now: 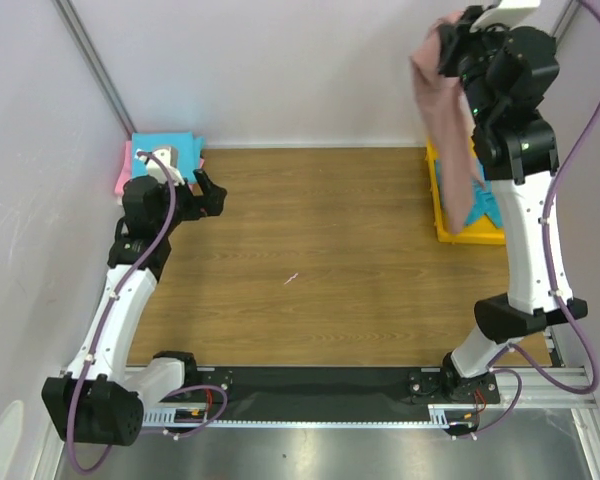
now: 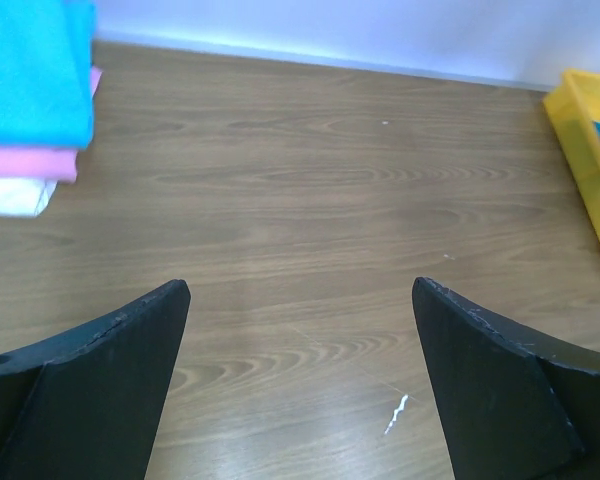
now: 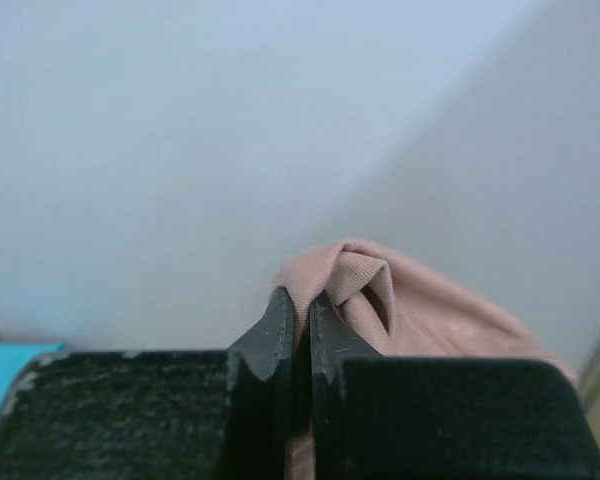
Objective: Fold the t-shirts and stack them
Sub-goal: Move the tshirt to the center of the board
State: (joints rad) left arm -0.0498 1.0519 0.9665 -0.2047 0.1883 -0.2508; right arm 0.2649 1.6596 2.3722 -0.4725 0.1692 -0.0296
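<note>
My right gripper (image 1: 442,45) is raised high at the back right, shut on a dusty-pink t-shirt (image 1: 450,120) that hangs down from it toward the yellow tray. In the right wrist view the shirt's cloth (image 3: 380,300) bunches over the closed fingertips (image 3: 302,305). A folded stack of t-shirts (image 1: 160,152), teal on top of bright pink, lies at the back left corner; the left wrist view shows it as teal, pink and white layers (image 2: 30,110). My left gripper (image 1: 212,195) stands open just right of that stack, its fingers (image 2: 110,380) wide apart over bare wood.
A yellow tray (image 1: 450,232) sits at the back right edge of the wooden table (image 1: 310,270), with teal cloth (image 1: 485,210) in it under the hanging shirt. A small white scrap (image 1: 291,279) lies mid-table. White walls close the back and left.
</note>
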